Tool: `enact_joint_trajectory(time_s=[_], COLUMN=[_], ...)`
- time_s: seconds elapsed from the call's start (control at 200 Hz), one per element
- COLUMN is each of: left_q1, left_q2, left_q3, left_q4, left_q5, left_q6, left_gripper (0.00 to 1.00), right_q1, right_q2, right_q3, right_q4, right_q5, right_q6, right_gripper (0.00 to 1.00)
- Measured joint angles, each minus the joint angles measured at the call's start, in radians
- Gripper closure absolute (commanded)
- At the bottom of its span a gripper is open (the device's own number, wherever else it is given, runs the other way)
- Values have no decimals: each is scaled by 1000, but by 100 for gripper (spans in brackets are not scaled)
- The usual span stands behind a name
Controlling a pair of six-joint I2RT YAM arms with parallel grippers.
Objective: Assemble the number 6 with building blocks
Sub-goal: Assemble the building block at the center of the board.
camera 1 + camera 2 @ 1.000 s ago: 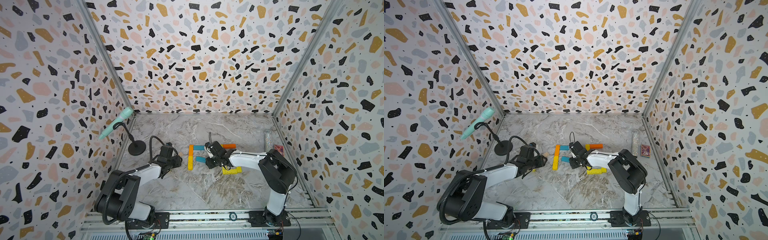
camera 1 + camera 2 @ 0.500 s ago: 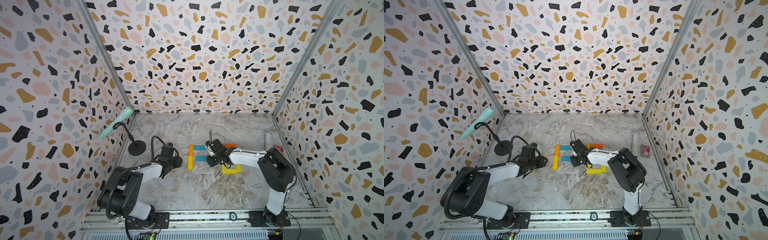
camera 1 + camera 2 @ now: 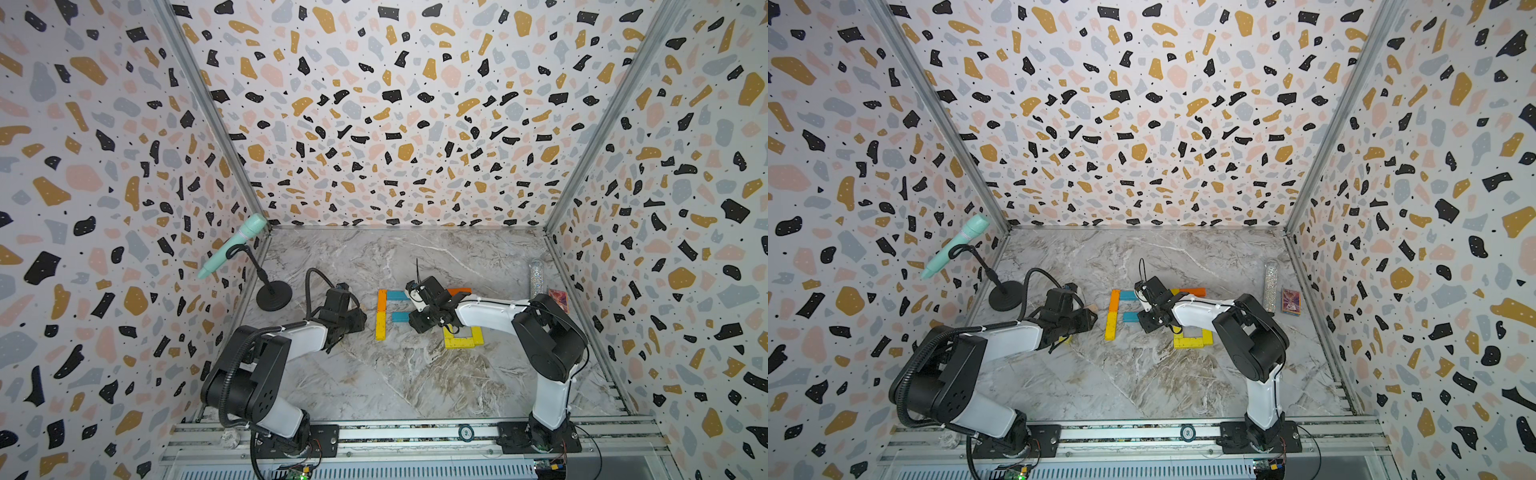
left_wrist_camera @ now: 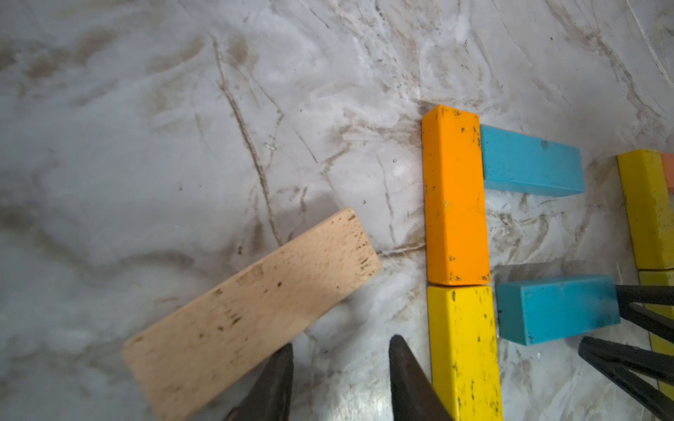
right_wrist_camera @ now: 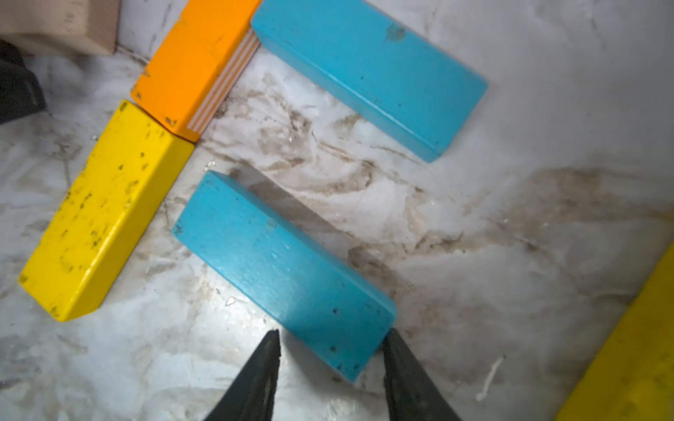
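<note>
You find the unfinished number 6 a little below the middle of the frame in both top views, on the marble desk. An orange block and a yellow block lie end to end and make one straight bar, orange above yellow in the top views. The upper teal block touches the side of the orange block at the bar's upper end and goes off to the right at a right angle. The lower teal block lies parallel to it, just beside the joint of orange and yellow, with a thin gap to the bar.

The right jaws stand around the outer end of the lower teal block. In the right wrist view one fingertip touches the block's corner and the other has a small gap to it, so the jaws are a little wider than the block and do not clamp it.

The left jaws are narrowly apart and hold nothing; only bare desk shows between them. They are low, just left of the bar. The pale wood plank lies slanted beside them, apart from the bar.

Right of the figure, loose yellow blocks lie together, partly under the right arm, and a second orange block shows behind the wrist.
</note>
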Motion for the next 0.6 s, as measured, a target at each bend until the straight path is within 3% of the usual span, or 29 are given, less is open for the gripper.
enact_joint_trajectory(time_s=[0.601], left_q1=[-5], left_q2=[52], left_q3=[40], left_q4=[24], left_q5=[3], left_q6=[12], left_gripper=[64], right_q1=[17], right_q2=[49], right_q3=[68], right_q4=[-17], right_q5=[6], right_q6=[-10], right_gripper=[51])
